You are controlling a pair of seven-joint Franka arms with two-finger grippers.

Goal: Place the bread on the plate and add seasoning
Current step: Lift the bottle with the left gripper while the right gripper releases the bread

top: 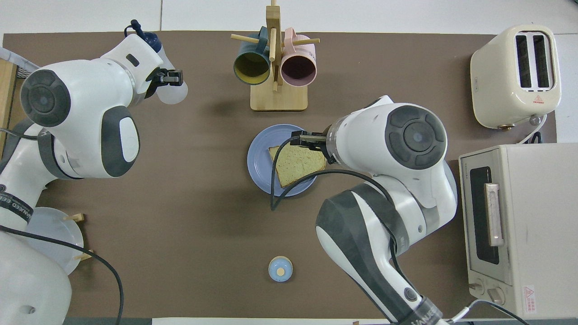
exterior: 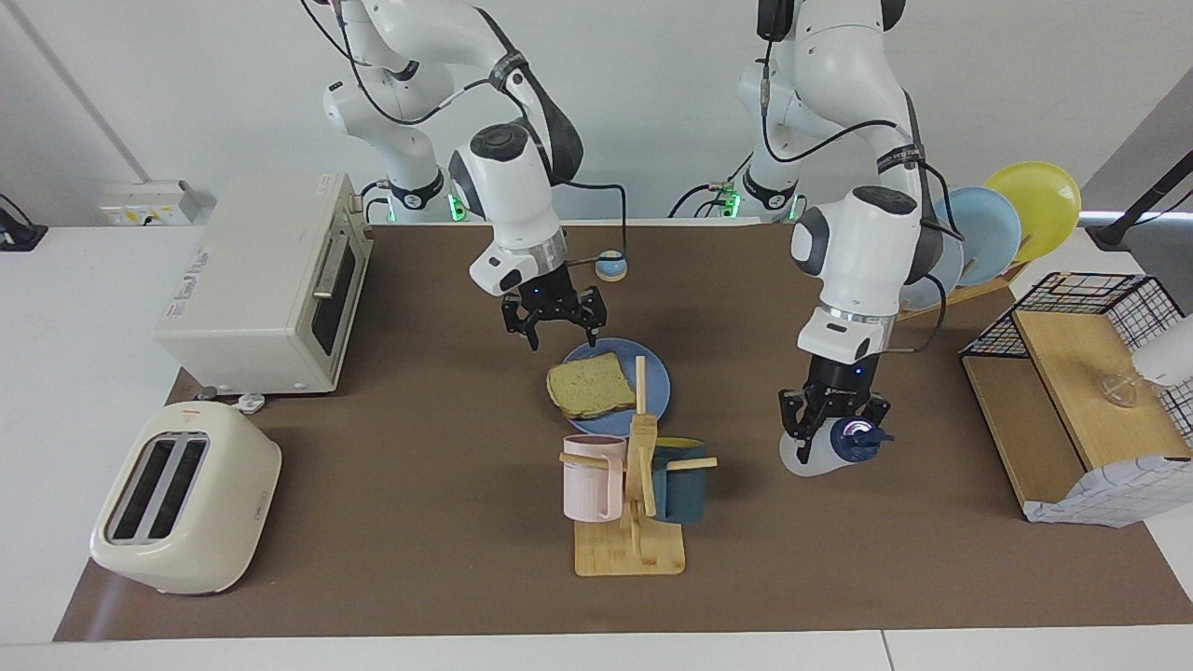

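Note:
The bread (exterior: 589, 385) (top: 295, 164) lies flat on the blue plate (exterior: 658, 384) (top: 259, 160) at the middle of the table, with one edge overhanging the rim. My right gripper (exterior: 562, 334) (top: 301, 139) hangs open well above the plate's edge on the oven's side, holding nothing. My left gripper (exterior: 834, 436) (top: 166, 80) is shut on the seasoning (exterior: 803, 460) (top: 175, 93). This white bottle with a navy cap (exterior: 852, 436) is held tilted, low over the mat toward the left arm's end of the table.
A wooden mug rack (exterior: 632, 545) with a pink mug (exterior: 589, 477) and a teal mug (exterior: 680, 485) stands just farther from the robots than the plate. A toaster (exterior: 186, 499), an oven (exterior: 266, 280), a small bell (exterior: 611, 267), a plate rack (exterior: 988, 228) and a wire basket (exterior: 1090, 298) ring the mat.

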